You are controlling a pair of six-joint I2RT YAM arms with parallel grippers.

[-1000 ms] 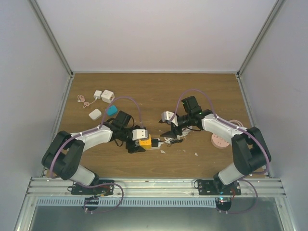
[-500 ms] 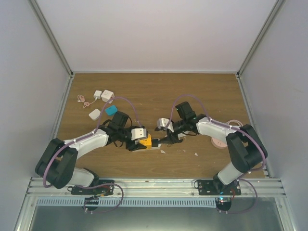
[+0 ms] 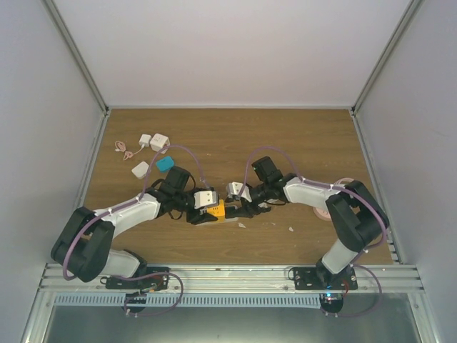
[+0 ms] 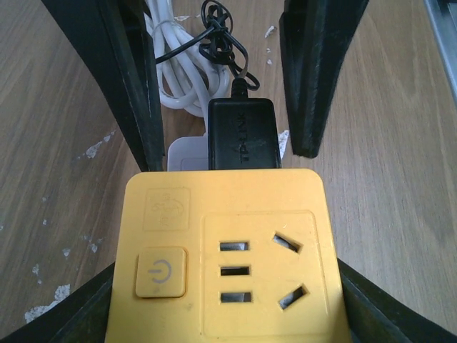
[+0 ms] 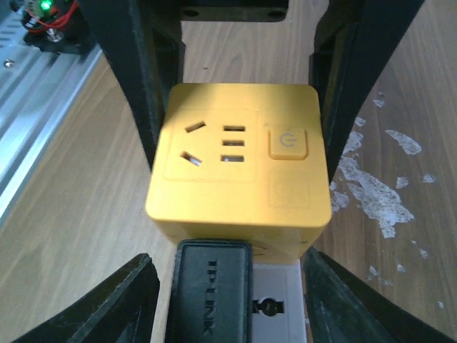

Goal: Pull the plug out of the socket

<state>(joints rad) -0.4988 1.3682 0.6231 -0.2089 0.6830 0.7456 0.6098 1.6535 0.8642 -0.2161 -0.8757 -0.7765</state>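
1. Plug (image 3: 230,212) and yellow socket (image 3: 216,209) are sitting together at the middle of the table (image 3: 285,143) in the top view, and we're watching both arms meeting over them. The left gripper (image 3: 211,213) is clamping the socket, anchoring it for the pull, while the right gripper (image 3: 241,209) is lining up from the opposite side.
2. Switching to the left wrist, we're seeing the black plug seated in a white power strip next to the yellow socket, with cables (image 4: 175,78) trailing behind. The left fingers (image 4: 64,318) are pressing on the cube's flanks. The right jaws are standing apart, straddling the plug with gaps on both sides.
3. Over on the right wrist, we're looking along the plug towards the socket. The right fingers (image 5: 107,300) are waiting wide, pinching nothing yet. We're judging they should close on the black body and the white strip together.
4. A second ago the right gripper was hanging well to the right of the socket. Now it's reaching in around the plug, while the left one is keeping its hold.
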